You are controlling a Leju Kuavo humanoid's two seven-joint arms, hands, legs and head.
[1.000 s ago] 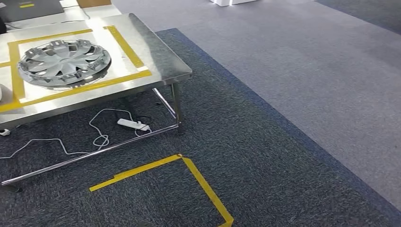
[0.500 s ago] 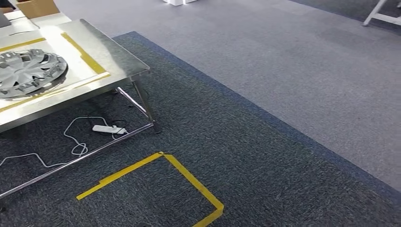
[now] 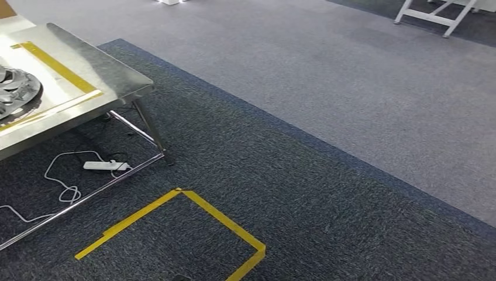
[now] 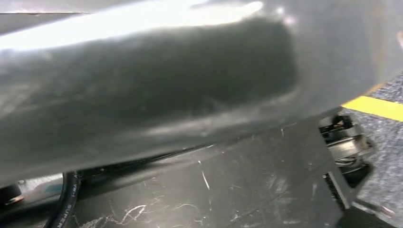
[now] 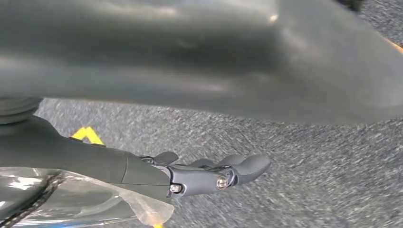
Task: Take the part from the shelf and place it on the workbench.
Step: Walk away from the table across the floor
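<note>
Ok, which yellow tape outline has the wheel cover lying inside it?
The tape outline on the steel workbench, holding the wheel cover; the floor outline encloses only carpet.

The desk [image 3: 111,73] is polished metal with a glossy, reflective top edged in matt yellow tape [image 3: 61,69]. The wheel cover [image 3: 14,93] looks like silvery plastic. The carpet [image 3: 327,193] is rough, flecked cloth. The right hand [image 5: 209,173] is smooth, matt grey plastic.

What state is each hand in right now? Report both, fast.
Left hand: cannot be told.
Right hand: open, fingers stretched out over the carpet, holding nothing.
</note>
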